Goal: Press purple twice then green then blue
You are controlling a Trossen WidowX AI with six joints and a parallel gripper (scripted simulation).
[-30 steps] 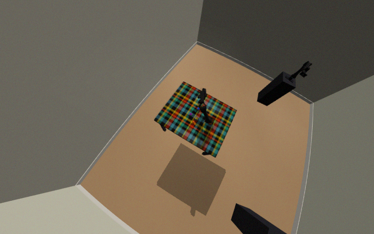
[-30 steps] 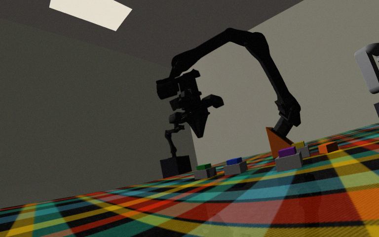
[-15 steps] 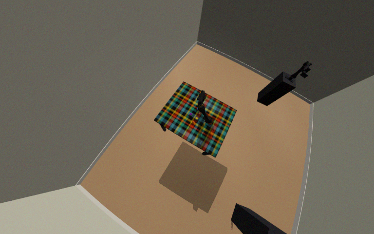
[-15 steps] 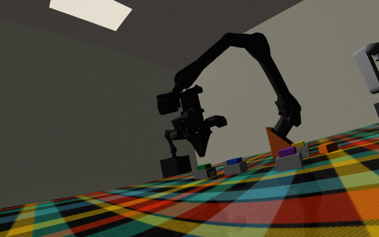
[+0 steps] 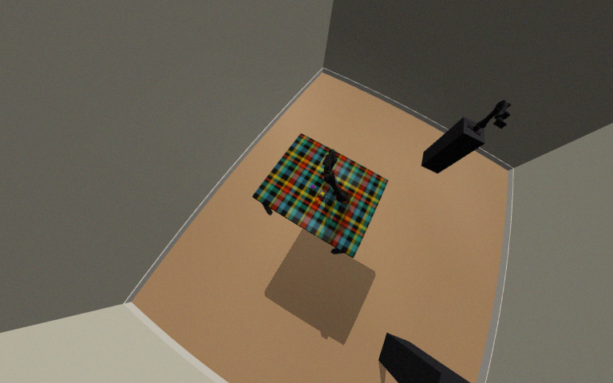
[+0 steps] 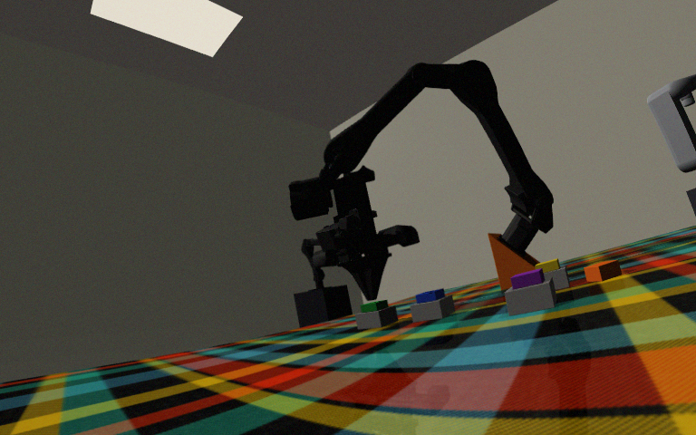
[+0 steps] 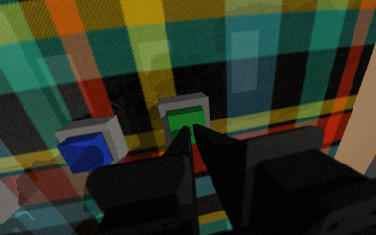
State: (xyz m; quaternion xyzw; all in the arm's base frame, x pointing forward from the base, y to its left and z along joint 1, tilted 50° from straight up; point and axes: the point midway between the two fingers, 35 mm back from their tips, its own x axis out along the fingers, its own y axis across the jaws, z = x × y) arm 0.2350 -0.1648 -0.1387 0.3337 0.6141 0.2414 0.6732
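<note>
My gripper (image 6: 372, 297) (image 7: 190, 129) is shut and empty, pointing down. Its tips are just above the green button (image 6: 373, 305) (image 7: 186, 120), with a small gap visible in the exterior view; in the wrist view they overlap its cap. The green cap stands raised on its grey base. The blue button (image 6: 430, 295) (image 7: 85, 153) is beside it, left of the fingers in the wrist view, and its cap is raised. The purple button (image 6: 526, 278) (image 5: 312, 186) stands farther off, nearer the arm's base, with its cap raised.
A yellow button (image 6: 547, 265) (image 5: 322, 194) stands behind the purple one. An orange block (image 6: 603, 270) lies to its right in the exterior view. An orange wedge (image 6: 507, 264) stands by the arm's base. The plaid table top (image 5: 289, 158) ends at the right in the wrist view.
</note>
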